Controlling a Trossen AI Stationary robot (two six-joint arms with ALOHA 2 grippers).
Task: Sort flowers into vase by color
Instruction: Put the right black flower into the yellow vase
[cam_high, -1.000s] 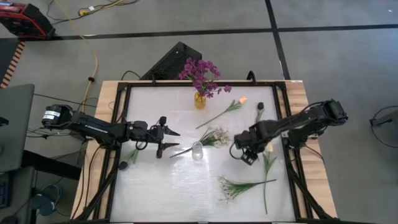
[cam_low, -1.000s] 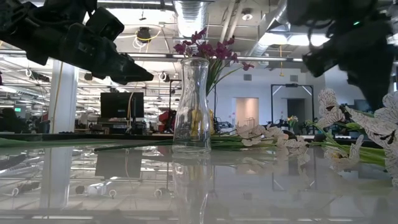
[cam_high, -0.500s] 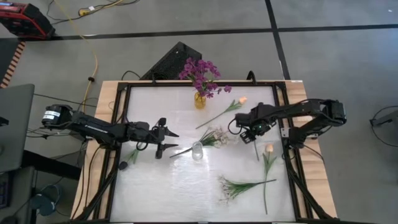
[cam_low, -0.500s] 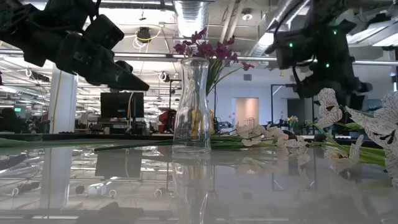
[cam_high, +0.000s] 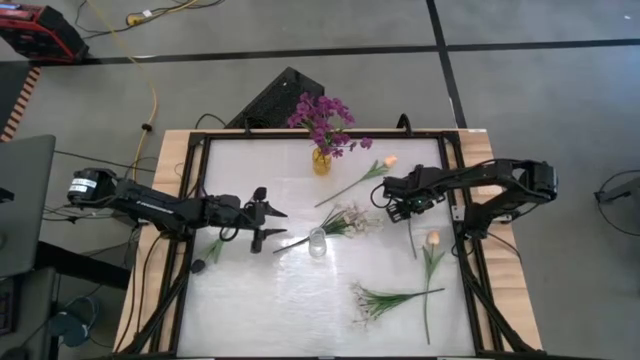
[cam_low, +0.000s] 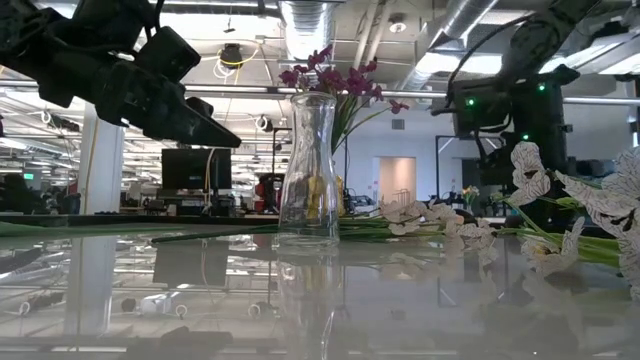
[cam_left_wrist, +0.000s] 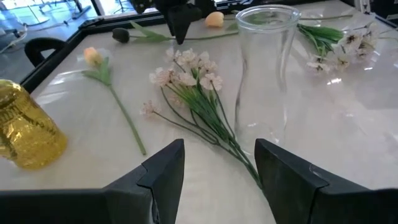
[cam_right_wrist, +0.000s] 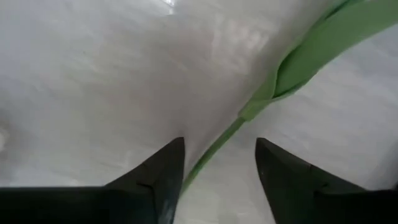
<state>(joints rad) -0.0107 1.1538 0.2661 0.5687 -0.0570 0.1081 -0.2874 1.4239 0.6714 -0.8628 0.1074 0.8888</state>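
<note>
Flowers (cam_high: 345, 221) lie mostly loose on the white table (cam_high: 260, 310), so the sorting looks only partly done: the purple sprays (cam_high: 325, 120) already stand together in the yellow vase (cam_high: 321, 161) at the far edge, while the clear glass vase (cam_high: 317, 243) near the middle is empty. Left to place are the white spray touching that clear vase, a second white spray (cam_high: 385, 298) nearer the front, a peach tulip (cam_high: 362, 180) just beside the yellow vase, another tulip (cam_high: 431, 262) toward the right rail, and the dark bud (cam_high: 415, 185). The right gripper (cam_high: 404, 203) sits low over the dark bud's stem (cam_right_wrist: 214, 151), its fingers apart on either side of it — nothing is clamped, and I judge a pinch is the step in hand. That stem runs roughly front to back on the table, bud toward the far edge, cut end toward the front. The left gripper (cam_high: 270, 224) hovers just left of the clear vase, fingers about half open and empty, pointing at the vase and the white spray, whose long axis slants from its stem end at the vase's left up to the blossoms on its right.
</note>
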